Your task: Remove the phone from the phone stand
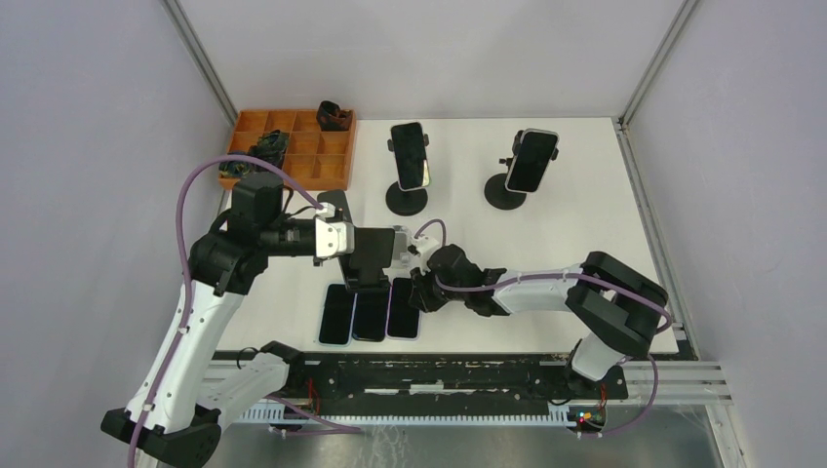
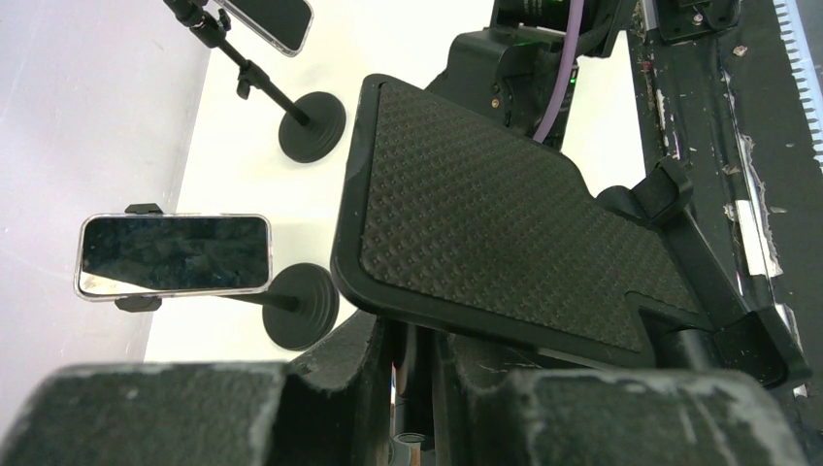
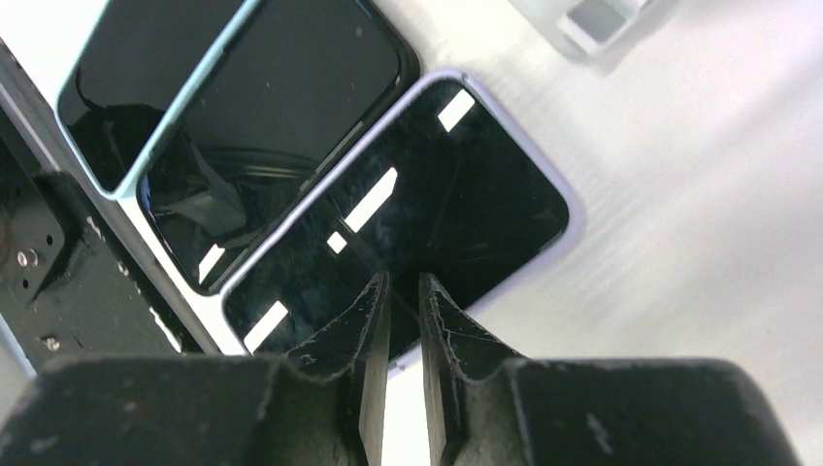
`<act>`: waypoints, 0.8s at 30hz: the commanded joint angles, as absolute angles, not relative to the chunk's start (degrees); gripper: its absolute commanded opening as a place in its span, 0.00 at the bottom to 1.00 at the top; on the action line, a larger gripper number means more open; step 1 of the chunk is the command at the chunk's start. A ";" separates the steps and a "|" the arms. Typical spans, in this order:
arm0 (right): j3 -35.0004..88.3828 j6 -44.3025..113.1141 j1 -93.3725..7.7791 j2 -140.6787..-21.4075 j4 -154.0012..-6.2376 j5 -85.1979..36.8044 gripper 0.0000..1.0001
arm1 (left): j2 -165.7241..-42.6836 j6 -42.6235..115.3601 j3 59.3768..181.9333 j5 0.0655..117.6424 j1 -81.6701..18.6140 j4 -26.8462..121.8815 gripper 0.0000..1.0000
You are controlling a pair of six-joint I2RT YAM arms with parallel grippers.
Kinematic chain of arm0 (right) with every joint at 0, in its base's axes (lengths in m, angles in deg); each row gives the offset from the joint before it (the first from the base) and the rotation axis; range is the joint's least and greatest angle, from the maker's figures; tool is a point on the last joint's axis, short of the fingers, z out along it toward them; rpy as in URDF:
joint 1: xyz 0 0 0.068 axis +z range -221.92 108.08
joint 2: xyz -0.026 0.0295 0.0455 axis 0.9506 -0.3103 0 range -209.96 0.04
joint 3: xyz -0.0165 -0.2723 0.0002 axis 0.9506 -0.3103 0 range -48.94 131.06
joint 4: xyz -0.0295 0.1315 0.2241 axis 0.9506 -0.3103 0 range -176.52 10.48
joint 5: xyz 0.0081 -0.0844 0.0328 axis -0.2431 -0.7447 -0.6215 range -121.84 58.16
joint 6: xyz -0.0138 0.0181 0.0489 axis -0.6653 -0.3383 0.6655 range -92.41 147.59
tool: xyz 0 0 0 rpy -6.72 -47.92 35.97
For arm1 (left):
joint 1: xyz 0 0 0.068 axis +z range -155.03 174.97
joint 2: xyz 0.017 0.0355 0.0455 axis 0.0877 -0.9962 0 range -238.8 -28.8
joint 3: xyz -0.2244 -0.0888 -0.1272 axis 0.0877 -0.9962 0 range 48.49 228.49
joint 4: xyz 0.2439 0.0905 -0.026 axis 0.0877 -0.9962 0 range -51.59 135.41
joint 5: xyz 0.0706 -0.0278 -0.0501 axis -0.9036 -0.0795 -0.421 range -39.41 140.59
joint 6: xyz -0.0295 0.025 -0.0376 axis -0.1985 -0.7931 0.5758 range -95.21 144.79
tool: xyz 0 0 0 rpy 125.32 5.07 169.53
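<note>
- At the near edge of the counter (image 1: pixel 585 224), the lilac-rimmed phone (image 1: pixel 404 312) (image 3: pixel 437 194) lies flat with its screen up, out of any cradle. It is the rightmost of three phones in a row.
- Just beside it lie the middle phone (image 1: pixel 371 317) (image 3: pixel 272 116) and then the pale-blue-rimmed phone (image 1: pixel 336 314) (image 3: pixel 126 78).
- The right gripper (image 1: pixel 419 290) (image 3: pixel 403 320) is over one long side of the lilac-rimmed phone. Its fingers are drawn almost together with only a thin slit between them, and nothing is pinched. Whether the tips touch the glass cannot be told.
- The left gripper (image 1: pixel 356 244) (image 2: pixel 417 388) is pinched on the lower part of the phone stand (image 1: pixel 378 252) (image 2: pixel 485 233). The stand's textured cradle plate is bare and sits just behind the row of phones.
- Well apart, toward the back of the counter, two loaded stands (image 1: pixel 408 200) each carry a phone.
- An orange tray (image 1: pixel 293 146) sits at the back left corner.
</note>
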State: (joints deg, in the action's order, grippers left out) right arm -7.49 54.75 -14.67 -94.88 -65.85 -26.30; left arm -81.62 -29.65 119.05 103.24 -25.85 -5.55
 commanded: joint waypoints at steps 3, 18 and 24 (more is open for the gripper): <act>-12.77 52.38 -14.89 -91.98 -75.61 -26.75 0.24 | -81.07 -29.85 120.47 105.33 -25.68 -5.02 0.02; 1.98 48.53 -22.70 -96.79 -71.42 -25.77 0.83 | -81.33 -29.68 121.61 105.00 -25.64 -5.02 0.02; -0.70 53.82 -22.61 -97.68 -65.44 -18.86 0.78 | -81.64 -29.86 121.85 105.08 -25.68 -5.02 0.02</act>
